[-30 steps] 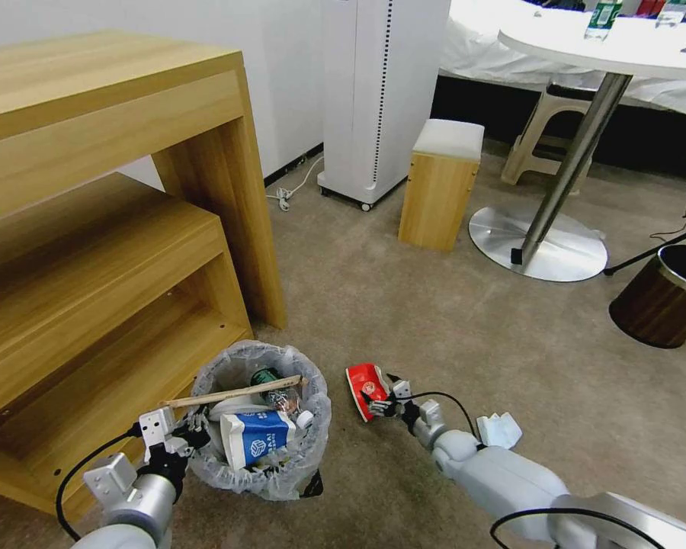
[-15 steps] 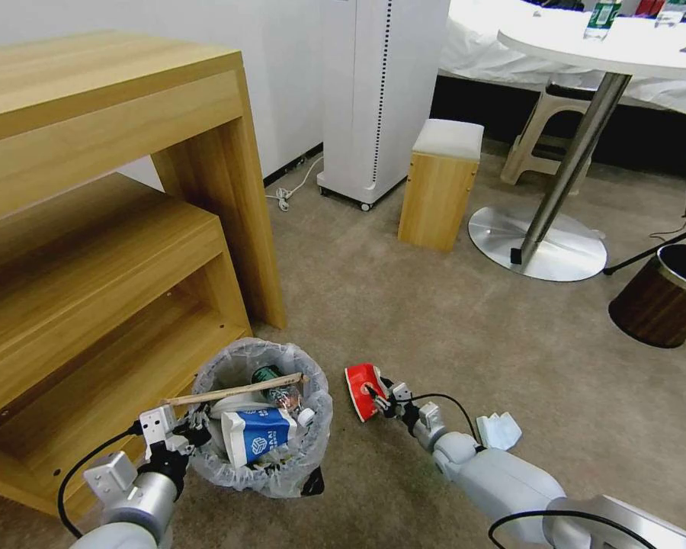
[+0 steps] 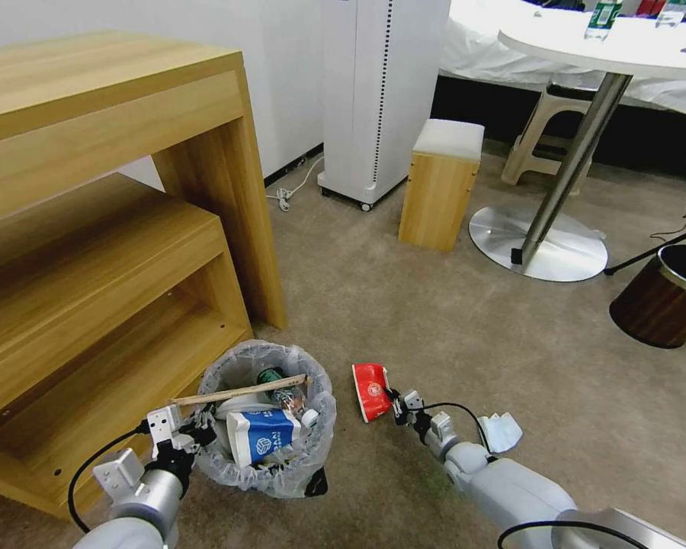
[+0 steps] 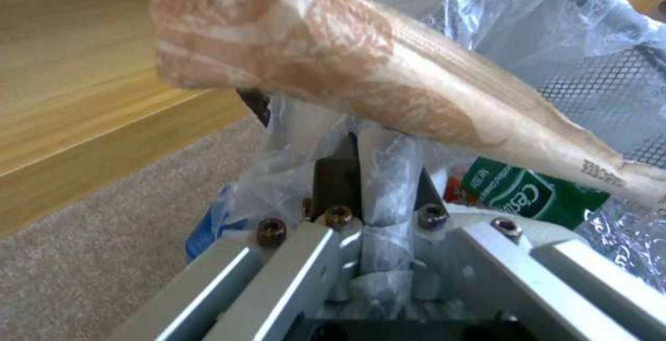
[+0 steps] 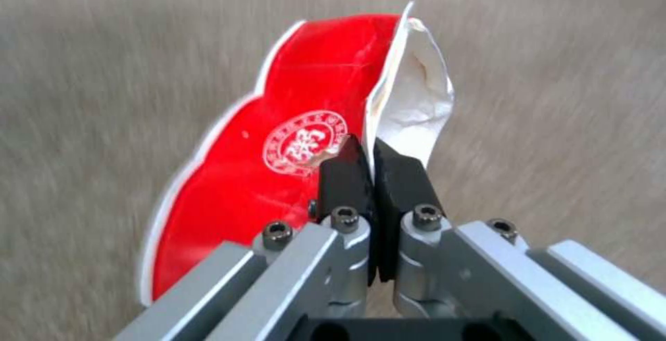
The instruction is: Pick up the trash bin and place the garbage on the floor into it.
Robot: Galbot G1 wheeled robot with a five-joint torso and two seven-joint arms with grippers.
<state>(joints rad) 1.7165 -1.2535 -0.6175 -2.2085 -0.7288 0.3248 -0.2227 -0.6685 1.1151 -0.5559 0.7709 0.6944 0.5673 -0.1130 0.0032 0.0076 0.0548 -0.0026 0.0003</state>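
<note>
Red cup: round white seal, characters unreadable. Green bottle label: white lettering, partly "Ce". Blue carton: white logo and lettering.

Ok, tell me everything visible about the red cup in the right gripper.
The red cup is a crushed, glossy red paper cup with a white border, a round white emblem and an open end showing its white inside. The right gripper is shut on its edge, holding it close to the floor, just right of the trash bin.
</note>
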